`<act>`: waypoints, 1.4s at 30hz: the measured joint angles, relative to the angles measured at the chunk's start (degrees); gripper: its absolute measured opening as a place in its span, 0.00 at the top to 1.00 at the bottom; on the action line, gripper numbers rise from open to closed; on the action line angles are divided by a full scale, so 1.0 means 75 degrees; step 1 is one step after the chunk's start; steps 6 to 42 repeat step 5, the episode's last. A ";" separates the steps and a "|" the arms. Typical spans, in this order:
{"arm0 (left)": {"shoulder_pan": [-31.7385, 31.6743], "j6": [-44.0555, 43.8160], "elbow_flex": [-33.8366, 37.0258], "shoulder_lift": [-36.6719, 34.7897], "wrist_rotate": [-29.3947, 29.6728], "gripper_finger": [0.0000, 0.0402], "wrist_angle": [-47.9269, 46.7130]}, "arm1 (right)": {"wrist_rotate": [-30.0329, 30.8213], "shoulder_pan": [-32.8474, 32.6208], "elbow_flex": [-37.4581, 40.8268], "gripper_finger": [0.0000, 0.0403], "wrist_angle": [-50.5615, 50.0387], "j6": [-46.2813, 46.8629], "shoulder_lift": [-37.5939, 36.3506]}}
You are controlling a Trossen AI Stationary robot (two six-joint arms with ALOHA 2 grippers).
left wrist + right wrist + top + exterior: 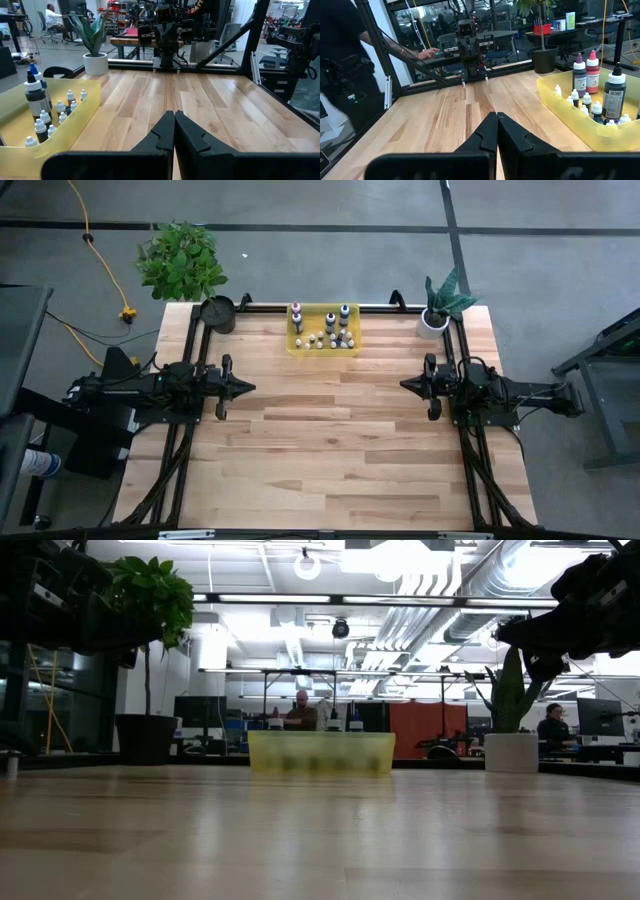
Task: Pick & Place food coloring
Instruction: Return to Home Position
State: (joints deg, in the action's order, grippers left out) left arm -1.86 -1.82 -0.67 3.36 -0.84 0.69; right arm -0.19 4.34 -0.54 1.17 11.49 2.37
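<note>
The food coloring (pixel 331 321) is all in the yellow bin (pixel 323 353), which sits at the far edge of the desk (pixel 330 450), about midway between the two arms. Nothing of the set shows loose on the bare wood. Inside the bin the few taller bottles stand upright toward the far side: dark-bodied ones, a pink-bodied one and a purplish one. The tiny pale ones with whitish caps cluster on the near side. They look crowded together, though where exactly they touch cannot be told.

The left arm (pixel 160 385) is held raised along the left side of the desk, and the right arm (pixel 490 390) mirrors it on the right. Each points inward toward the other, well apart from the bin. Both sets of jaws are pressed together and pinch nothing — each wrist view shows its two dark fingers meeting at the tips. This reads as a parked pose: folded and clear of the load, so nothing can be knocked.

A white plant pot (pixel 433 323) stands to the right of the bin at the far corner, and a dark pot (pixel 217 313) to its left. Neither touches it. The sorting looks complete — only settling at rest seems left.
</note>
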 joint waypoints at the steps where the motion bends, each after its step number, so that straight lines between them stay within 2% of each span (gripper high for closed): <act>1: 0.0001 0.0002 0.0000 0.0000 0.0000 1.00 0.0000 | 0.0000 0.0002 0.0000 1.00 0.0000 0.0003 0.0000; 42: -0.0001 0.0001 0.0000 -0.0001 0.0000 1.00 0.0000 | 0.0000 0.0001 0.0000 1.00 0.0000 0.0003 0.0000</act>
